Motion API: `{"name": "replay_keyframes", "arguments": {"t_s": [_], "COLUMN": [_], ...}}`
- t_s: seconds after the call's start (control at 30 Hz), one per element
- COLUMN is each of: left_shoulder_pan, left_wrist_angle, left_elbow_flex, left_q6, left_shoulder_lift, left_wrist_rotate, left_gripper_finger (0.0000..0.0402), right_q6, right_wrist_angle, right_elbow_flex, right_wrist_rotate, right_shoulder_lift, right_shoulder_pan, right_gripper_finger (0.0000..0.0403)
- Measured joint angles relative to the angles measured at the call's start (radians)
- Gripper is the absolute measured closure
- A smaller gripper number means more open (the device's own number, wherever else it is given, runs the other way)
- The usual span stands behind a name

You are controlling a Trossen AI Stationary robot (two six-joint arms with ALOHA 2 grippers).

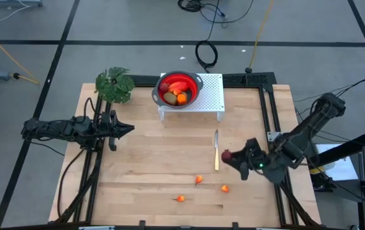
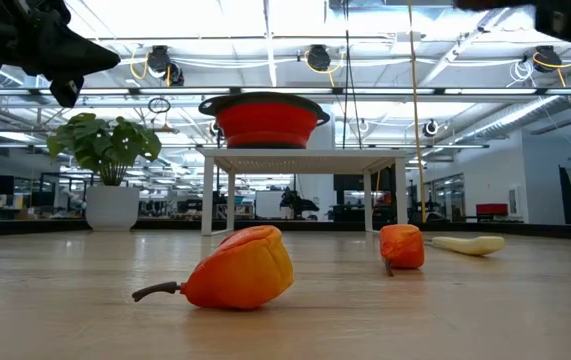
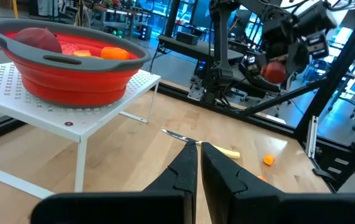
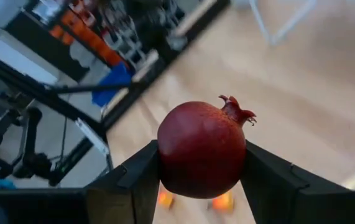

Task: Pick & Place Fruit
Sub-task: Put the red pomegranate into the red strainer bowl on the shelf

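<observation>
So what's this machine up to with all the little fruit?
It is collecting toy fruit into the red bowl on the small white stand. The right tool grips a dark-red pomegranate, lifted above the table near the knife. The left tool is shut and empty, waiting by the plant. Several fruits are already in the bowl; three small orange ones lie on the table's near part.

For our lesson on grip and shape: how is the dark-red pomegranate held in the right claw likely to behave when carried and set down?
The pomegranate looks round and smooth, so it may slip between the right claw's flat fingers if bumped. It seems to keep its shape under the grip, so it is probably stiff. Set on the bare wooden table, it would likely roll, though its small crown might stop it.
</observation>
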Motion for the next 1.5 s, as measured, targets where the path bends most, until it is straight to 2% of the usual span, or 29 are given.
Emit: {"name": "replay_keyframes", "arguments": {"t_s": [0.17,0.4,0.67,0.93,1.2,1.37,1.5], "left_shoulder_pan": [0.000,0.000,0.000,0.000,0.000,0.000,0.000], "left_wrist_angle": [0.000,0.000,0.000,0.003,0.003,0.004,0.004], "left_elbow_flex": [0.000,0.000,0.000,0.000,0.000,0.000,0.000], "left_q6": [0.000,-0.023,-0.059,-0.124,-0.163,-0.163,-0.176], "left_shoulder_lift": [0.000,0.000,0.001,0.001,0.001,0.001,0.001], "left_wrist_rotate": [0.000,0.000,-0.007,-0.061,-0.071,-0.079,-0.079], "left_gripper_finger": [0.0382,0.0382,0.0382,0.0382,0.0382,0.0382,0.0382], "right_q6": [-0.254,-0.731,-1.213,-1.559,-1.864,-1.984,-2.006], "right_wrist_angle": [0.114,0.315,0.449,0.450,0.475,0.501,0.500], "right_elbow_flex": [0.000,0.000,0.000,0.000,0.000,0.000,0.000], "right_wrist_rotate": [0.095,0.170,0.172,0.171,0.171,0.171,0.171], "right_shoulder_lift": [-0.027,-0.052,-0.056,-0.056,-0.056,-0.056,-0.056], "right_shoulder_pan": [-0.037,-0.110,-0.208,-0.295,-0.349,-0.367,-0.368], "right_gripper_finger": [0.0218,0.0216,0.0210,0.0211,0.0202,0.0203,0.0201]}}
